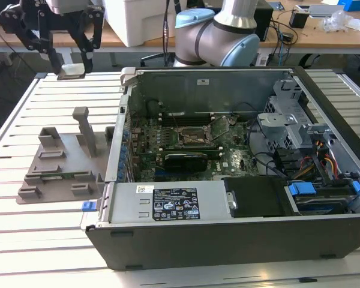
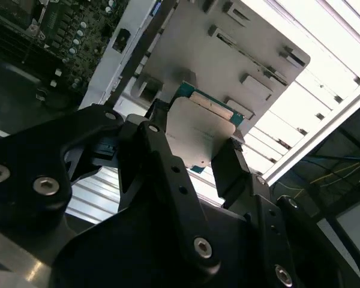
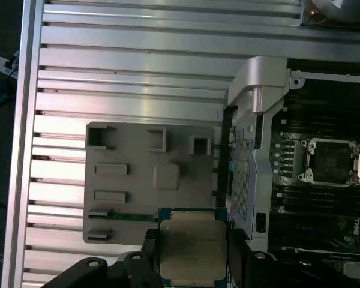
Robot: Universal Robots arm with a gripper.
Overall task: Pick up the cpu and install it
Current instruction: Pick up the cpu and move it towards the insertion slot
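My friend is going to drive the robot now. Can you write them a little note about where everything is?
Gripper: shut on the cpu, held up over the slatted table, near the grey tray, on the exterior view's left of the open computer case.
Done: cpu picked up.
Left: the motherboard socket looks bare, so the cpu is not yet installed.

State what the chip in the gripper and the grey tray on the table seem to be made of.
Chip: metal lid, judging by its dull silvery sheen, on a green circuit-board rim. Tray: probably plastic, matt uniform grey with moulded-looking blocks.
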